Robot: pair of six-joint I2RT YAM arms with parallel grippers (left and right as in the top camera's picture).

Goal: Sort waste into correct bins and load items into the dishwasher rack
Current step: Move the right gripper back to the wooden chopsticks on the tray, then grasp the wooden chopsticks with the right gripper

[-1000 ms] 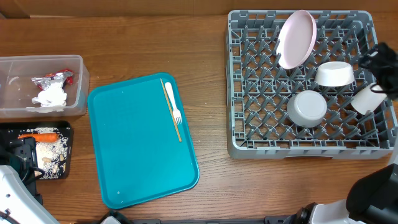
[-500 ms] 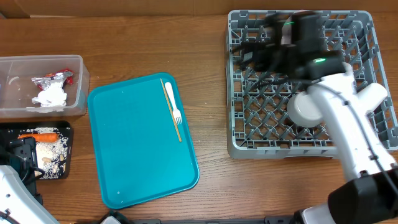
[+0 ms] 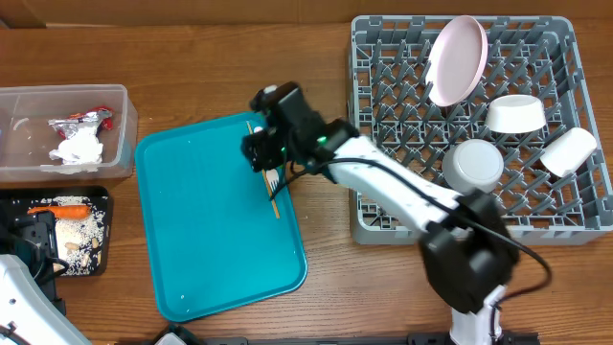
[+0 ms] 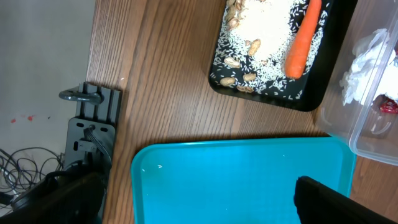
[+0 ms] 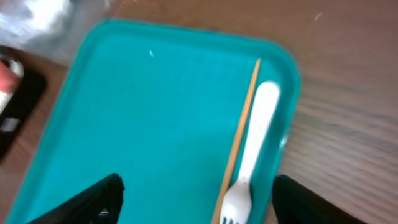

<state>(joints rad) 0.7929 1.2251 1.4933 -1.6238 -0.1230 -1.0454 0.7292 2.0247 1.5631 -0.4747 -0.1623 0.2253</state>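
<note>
Now right arm [image 3: 383,187] off rack [image 3: 460,230], over fork [image 5: 256,137] on teal tray [image 3: 211,240]; right jaws spread, left jaws spread too.

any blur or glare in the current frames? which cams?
Right wrist: soft all over, edges of the fork and wooden stick smeared. Left wrist: sharp, rice grains and carrot crisp. Overhead: sharp except the blurred right arm, no obvious glare on the teal tray.

Matt, grained wood is being shown by the table [image 3: 192,57]. Smooth, faintly glossy plastic is being displayed by the teal tray [image 3: 211,240], and dull grey moulded plastic by the rack [image 3: 383,57]. Clear plastic is being seen in the tub [image 3: 123,134], crinkled shiny foil in the wrapper [image 3: 81,120].
</note>
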